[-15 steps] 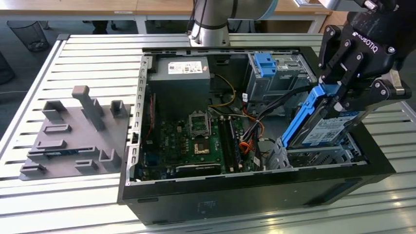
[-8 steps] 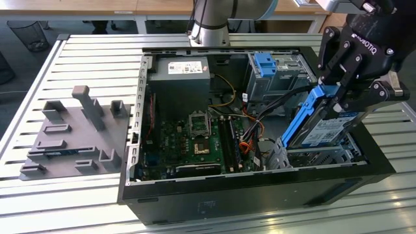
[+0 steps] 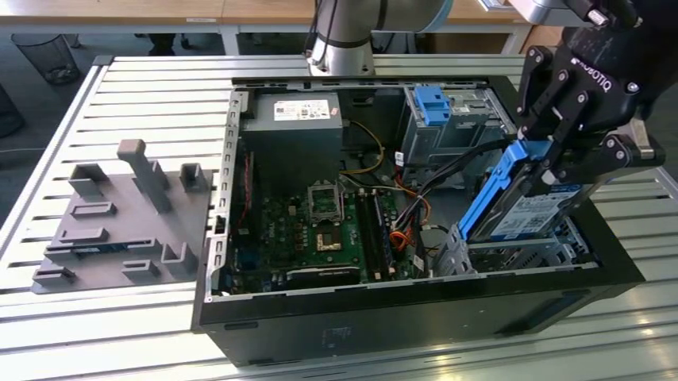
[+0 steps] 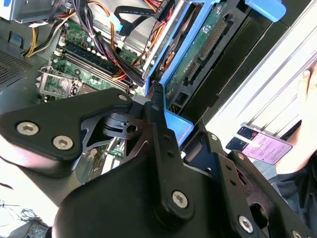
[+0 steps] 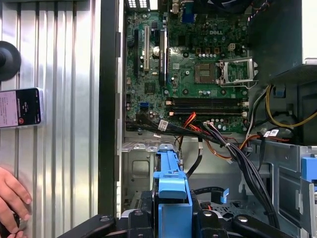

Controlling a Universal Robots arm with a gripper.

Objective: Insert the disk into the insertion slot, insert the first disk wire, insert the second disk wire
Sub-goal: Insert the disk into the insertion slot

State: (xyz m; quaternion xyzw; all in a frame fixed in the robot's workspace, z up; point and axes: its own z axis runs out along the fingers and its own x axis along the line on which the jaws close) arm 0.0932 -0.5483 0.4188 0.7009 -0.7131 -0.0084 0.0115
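Plainly, the work is at its first step. In the exterior view the disk [image 3: 533, 210] stands steeply tilted over the near corner of the open computer case [image 3: 424, 317], on the exterior view's right. Its lower end is just at the mouth of the insertion slot [image 3: 519, 252] and most of its length is above the cage, so I judge it only started, not seated. The end effector [image 3: 572, 159] is closed onto the disk's blue carrier near its upper end.

In the second wrist view the end effector [image 4: 163, 106] pinches the carrier's rim, one fingertip [image 4: 155, 93] pressed flat against it. The disk [image 4: 208, 39] shows its green circuit side here. Its connector edge looks bare, so by my reading neither wire is in.

In the first wrist view the disk [image 5: 171, 191] runs edge-on out of the end effector [image 5: 171, 223] toward the insertion slot [image 5: 141, 166]. A bundle of cables [image 5: 233, 148] hangs loose beside it; which of them belong to the disk I cannot tell. A phone [image 5: 20, 106] lies on the tabletop [image 5: 64, 74], near a person's hand [image 5: 12, 193].
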